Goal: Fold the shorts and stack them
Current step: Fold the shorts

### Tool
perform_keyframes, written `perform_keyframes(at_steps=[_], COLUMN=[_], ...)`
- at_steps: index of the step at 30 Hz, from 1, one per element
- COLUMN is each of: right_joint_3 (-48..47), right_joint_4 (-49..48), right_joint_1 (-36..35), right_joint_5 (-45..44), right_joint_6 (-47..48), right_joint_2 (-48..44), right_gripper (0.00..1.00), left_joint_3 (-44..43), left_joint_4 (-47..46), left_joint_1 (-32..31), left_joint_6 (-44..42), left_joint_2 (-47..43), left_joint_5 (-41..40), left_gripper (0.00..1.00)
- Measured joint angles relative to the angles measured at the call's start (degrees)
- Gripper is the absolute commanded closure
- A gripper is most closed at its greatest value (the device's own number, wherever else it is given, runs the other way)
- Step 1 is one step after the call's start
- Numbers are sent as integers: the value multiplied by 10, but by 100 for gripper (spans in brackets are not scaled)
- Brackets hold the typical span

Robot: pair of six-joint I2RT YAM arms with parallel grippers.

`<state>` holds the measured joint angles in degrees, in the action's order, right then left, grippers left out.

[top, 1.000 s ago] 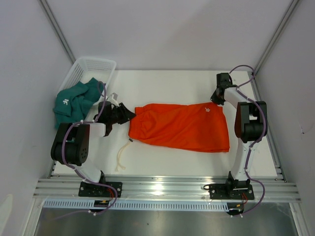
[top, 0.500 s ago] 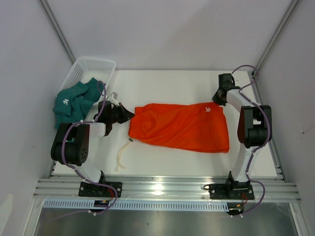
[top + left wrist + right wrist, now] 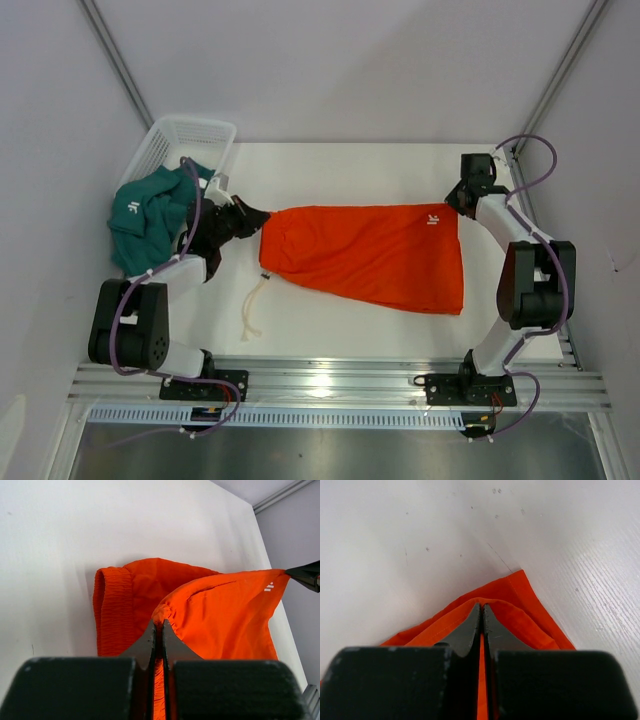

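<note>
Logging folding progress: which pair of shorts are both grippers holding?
The orange shorts, pinched at opposite ends by the left gripper and right gripper; the teal shorts lie bunched at the basket, ungripped.

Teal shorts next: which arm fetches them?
Left. The dark teal fabric shorts spill from the white plastic mesh basket just beside the left fingers; the right fingers are across the table. Both are shut on the bright orange fabric shorts, so it must release first.

The white table [image 3: 340,170] carries the orange shorts [image 3: 370,255] stretched across its middle, their white drawstring [image 3: 249,310] trailing toward the near edge. A white mesh basket [image 3: 222,140] sits at the far left corner, with dark teal shorts [image 3: 145,215] spilling from it.
</note>
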<state>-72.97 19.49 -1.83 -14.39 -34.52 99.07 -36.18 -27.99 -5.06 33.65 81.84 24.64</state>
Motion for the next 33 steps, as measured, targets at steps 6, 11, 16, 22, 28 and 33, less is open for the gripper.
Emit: perform_keyframes(at_steps=[6, 11, 16, 22, 28, 33], right_joint_3=[0, 5, 10, 10, -15, -40], right_joint_4=[0, 0, -1, -2, -10, -22], right_joint_1=[4, 6, 6, 14, 37, 47], right_joint_5=[-5, -13, -19, -23, -28, -32], right_joint_6=[-5, -9, -14, -17, -30, -40], right_joint_2=[-9, -38, -50, -50, -30, 34], right_gripper=[100, 100, 100, 100, 100, 100], left_joint_3=[1, 2, 0, -42, -138, -233], left_joint_4=[-10, -22, -40, -41, -57, -42], left_joint_1=[0, 0, 0, -2, -15, -28], left_joint_6=[11, 16, 26, 35, 49, 54], left_joint_2=[0, 0, 16, 42, 136, 256], left_joint_5=[0, 1, 11, 14, 16, 14], left_gripper=[100, 100, 100, 100, 100, 100])
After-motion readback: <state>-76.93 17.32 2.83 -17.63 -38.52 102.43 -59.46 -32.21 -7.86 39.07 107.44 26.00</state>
